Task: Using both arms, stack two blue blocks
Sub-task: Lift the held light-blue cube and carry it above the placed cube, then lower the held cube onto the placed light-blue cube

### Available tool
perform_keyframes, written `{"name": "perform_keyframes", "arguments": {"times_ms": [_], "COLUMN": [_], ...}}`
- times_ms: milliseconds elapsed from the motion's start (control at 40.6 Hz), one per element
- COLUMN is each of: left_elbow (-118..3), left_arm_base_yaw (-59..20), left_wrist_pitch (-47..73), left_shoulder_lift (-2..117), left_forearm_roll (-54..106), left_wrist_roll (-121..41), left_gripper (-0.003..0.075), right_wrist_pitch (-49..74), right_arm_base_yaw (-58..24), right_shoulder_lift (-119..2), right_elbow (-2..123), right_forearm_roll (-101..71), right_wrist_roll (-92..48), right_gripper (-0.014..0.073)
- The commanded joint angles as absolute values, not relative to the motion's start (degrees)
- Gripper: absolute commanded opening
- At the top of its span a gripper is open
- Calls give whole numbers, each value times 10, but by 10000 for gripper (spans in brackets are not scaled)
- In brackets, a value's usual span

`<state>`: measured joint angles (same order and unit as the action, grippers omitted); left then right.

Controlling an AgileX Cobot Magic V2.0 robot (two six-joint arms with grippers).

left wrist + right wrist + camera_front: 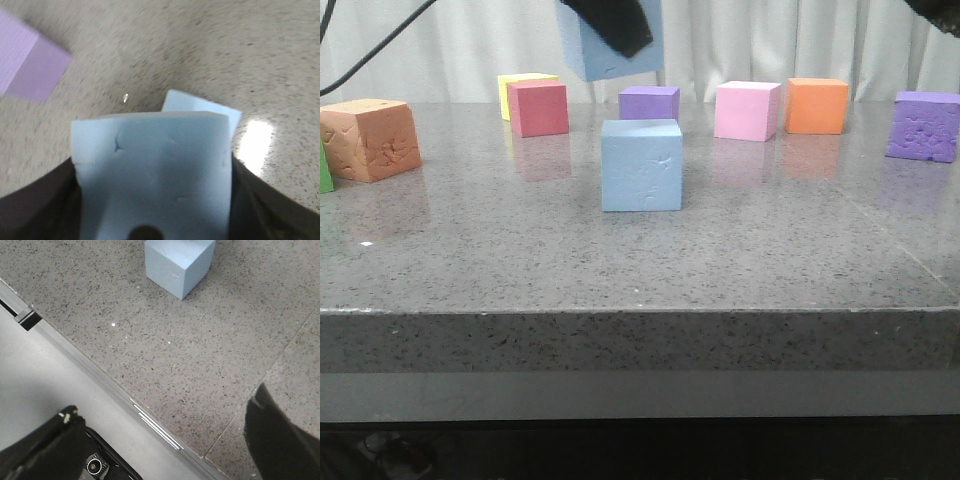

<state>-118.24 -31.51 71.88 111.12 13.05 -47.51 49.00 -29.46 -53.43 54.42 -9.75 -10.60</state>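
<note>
One sky-blue block (pixel 641 164) stands on the grey table in the middle; it also shows in the right wrist view (pixel 179 262) and partly in the left wrist view (pixel 200 107). My left gripper (pixel 612 22) is shut on the second blue block (pixel 610 55), held high above and a little behind-left of the standing one. In the left wrist view the held block (pixel 152 175) fills the space between my dark fingers (pixel 35 205). My right gripper (pixel 160 435) is open and empty over the table's front edge; only a dark bit of that arm (pixel 935 8) shows in the front view.
Other cubes stand at the back: yellow (pixel 520 90), red (pixel 539 108), purple (pixel 649 102), pink (pixel 747 110), orange (pixel 816 105). A purple cube (pixel 923 126) is at the right, an orange-brown one (pixel 368 138) at the left. The table's front edge (pixel 640 312) is near.
</note>
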Motion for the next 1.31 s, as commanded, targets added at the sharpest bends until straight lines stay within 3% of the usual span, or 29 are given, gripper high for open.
{"name": "perform_keyframes", "arguments": {"times_ms": [0, 1281], "left_elbow": [-1202, -1189], "left_arm_base_yaw": [-318, -334], "left_wrist_pitch": [736, 737], "left_shoulder_lift": [1081, 1111], "left_forearm_roll": [169, 170], "left_wrist_roll": [-531, -550], "left_gripper": [250, 256], "right_wrist_pitch": [462, 462], "right_arm_base_yaw": [-292, -292], "right_shoulder_lift": [-525, -525], "right_elbow": [558, 558], "right_forearm_roll": [-98, -98], "right_wrist_roll": [-106, -106], "right_gripper": [641, 641]}}
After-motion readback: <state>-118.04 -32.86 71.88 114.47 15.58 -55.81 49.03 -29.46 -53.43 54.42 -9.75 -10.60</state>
